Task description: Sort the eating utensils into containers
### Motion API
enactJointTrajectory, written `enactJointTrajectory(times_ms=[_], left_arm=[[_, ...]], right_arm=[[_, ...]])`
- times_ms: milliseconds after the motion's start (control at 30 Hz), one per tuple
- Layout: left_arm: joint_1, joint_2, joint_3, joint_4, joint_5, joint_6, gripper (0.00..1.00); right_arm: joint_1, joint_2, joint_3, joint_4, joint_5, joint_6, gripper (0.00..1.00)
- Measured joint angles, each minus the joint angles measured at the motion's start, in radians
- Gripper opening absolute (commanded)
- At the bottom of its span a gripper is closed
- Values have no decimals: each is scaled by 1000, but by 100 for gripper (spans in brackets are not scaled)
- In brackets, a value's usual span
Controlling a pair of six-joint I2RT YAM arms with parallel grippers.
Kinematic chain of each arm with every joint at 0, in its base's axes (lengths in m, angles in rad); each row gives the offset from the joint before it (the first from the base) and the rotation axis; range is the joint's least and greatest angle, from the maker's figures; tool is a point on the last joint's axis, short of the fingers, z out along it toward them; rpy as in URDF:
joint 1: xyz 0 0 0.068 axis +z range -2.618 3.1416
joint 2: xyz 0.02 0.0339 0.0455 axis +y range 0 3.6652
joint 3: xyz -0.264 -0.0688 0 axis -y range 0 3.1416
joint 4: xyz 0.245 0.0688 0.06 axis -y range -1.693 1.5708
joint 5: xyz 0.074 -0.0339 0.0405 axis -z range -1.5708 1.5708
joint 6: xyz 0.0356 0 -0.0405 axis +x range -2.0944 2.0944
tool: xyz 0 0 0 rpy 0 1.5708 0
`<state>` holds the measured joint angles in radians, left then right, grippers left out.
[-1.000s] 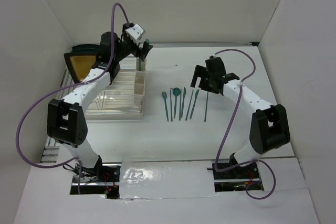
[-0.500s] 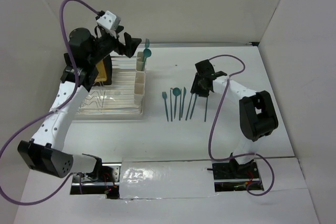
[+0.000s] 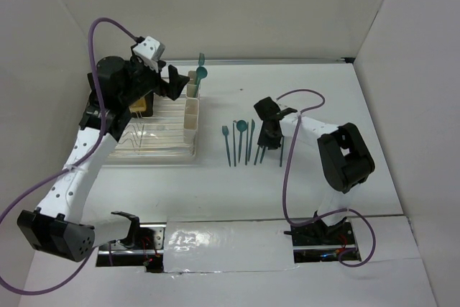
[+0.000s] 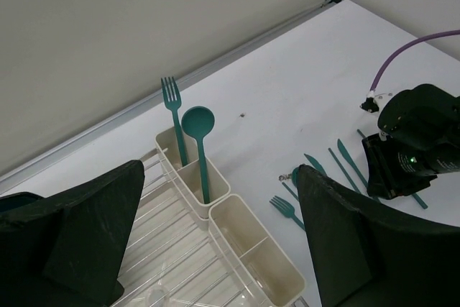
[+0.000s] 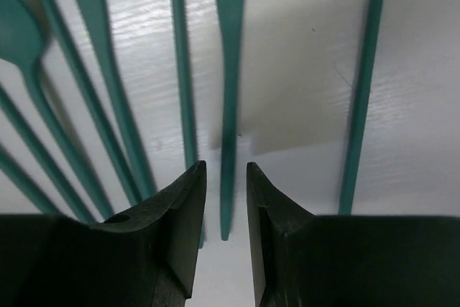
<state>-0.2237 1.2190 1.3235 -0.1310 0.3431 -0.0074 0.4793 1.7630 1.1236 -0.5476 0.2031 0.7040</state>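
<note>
The containers (image 3: 191, 108) are a row of cream cups on the right edge of a dish rack. A teal fork (image 4: 171, 98) and a teal spoon (image 4: 198, 121) stand upright in the two far cups; the near cups (image 4: 251, 249) hold nothing. My left gripper (image 3: 177, 81) hovers just left of and above them, open wide (image 4: 219, 177). Several teal eating utensils (image 3: 248, 141) lie side by side on the table. My right gripper (image 3: 268, 143) is down on them. Its fingers straddle the handle of a knife (image 5: 230, 113), with thin gaps on both sides.
The clear wire-ribbed dish rack (image 3: 154, 140) stands left of the cups. A dark, yellowish item (image 3: 141, 104) in it is partly hidden by my left arm. More handles (image 5: 363, 98) lie close on both sides of the right fingers. White walls enclose the table.
The left gripper drew back left from the cups and stayed open, uncovering the fork and spoon standing there. The right gripper came down onto the utensils and narrowed around one handle.
</note>
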Motion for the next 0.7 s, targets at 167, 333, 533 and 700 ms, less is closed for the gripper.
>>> enactJointTrajectory(times_ms=[167, 333, 533, 700], left_arm=[[0, -40, -16, 0, 0, 0, 100], [0, -51, -28, -1, 0, 0, 100], [3, -52, -28, -5, 0, 0, 100], [3, -52, -28, -12, 3, 0, 100]], right_arm=[[1, 0, -31, -2, 10, 13, 35], [10, 7, -38, 9, 20, 14, 35], [25, 23, -37, 18, 48, 8, 22], [27, 23, -52, 49, 73, 2, 0]])
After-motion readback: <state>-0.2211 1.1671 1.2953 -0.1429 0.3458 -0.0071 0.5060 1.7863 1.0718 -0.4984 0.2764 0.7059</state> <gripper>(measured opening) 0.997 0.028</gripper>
